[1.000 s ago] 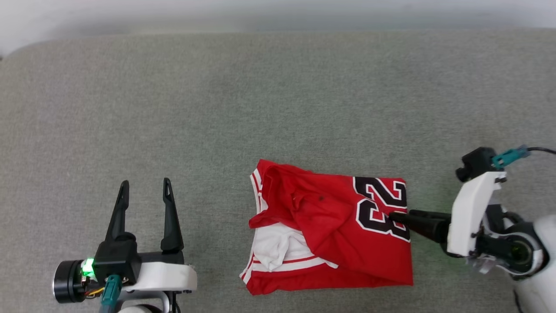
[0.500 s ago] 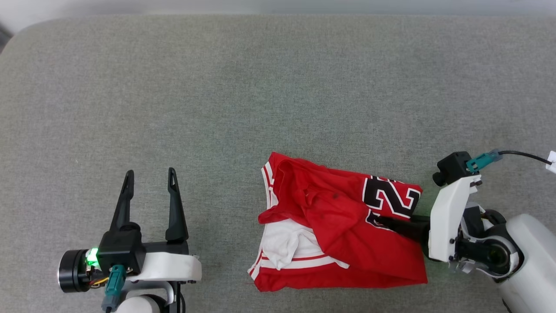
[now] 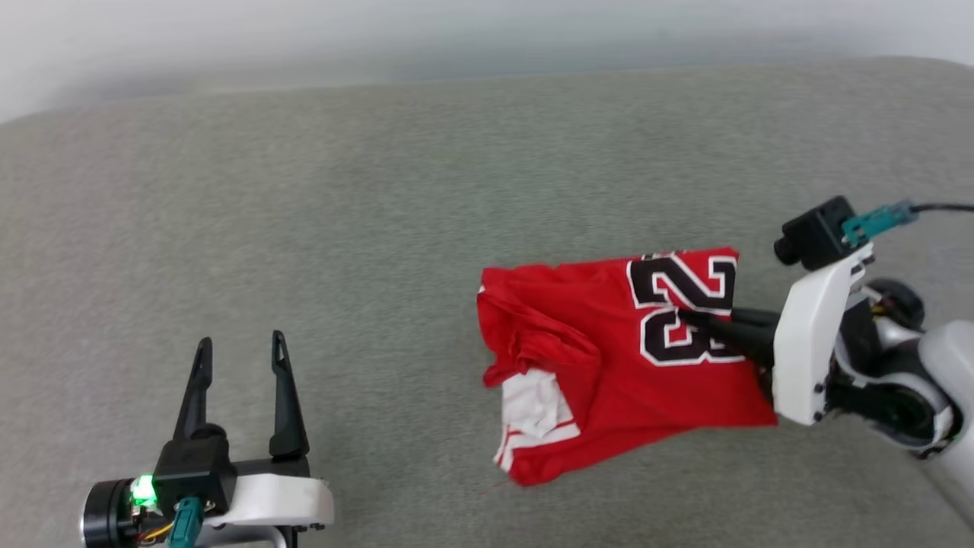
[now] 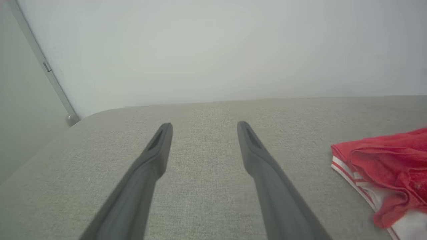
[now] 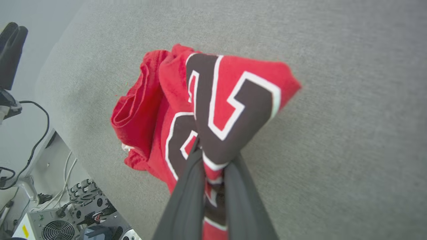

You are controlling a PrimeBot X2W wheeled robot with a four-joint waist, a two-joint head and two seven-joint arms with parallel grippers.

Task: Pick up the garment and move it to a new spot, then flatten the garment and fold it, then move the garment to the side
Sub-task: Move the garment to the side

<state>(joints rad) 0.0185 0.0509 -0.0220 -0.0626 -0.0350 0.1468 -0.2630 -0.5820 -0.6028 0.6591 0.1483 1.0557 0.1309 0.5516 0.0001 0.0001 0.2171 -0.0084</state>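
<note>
Grey padded surface (image 3: 365, 198) under crumpled red garment (image 3: 601, 342) at 4 o'clock in the head view, right gripper (image 3: 685, 314) pinched tight on its numbered edge, left gripper (image 3: 240, 344) at 8 o'clock, fingers spread, empty.

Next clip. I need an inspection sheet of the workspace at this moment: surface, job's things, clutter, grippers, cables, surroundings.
Surface: grey fabric-covered surface, bare apart from the jersey.
Job's things: red jersey, bunched, number print facing up, a white part showing at its left end; pinched at the print.
Clutter: nothing seen.
Grippers: right gripper has its fingers shut on the jersey; left gripper is open, empty and apart from the jersey.
Cables: wrist cable with a teal plug at the right arm; loose cords beside the surface.
Surroundings: pale wall; fan-grilled box below the surface's edge.
</note>
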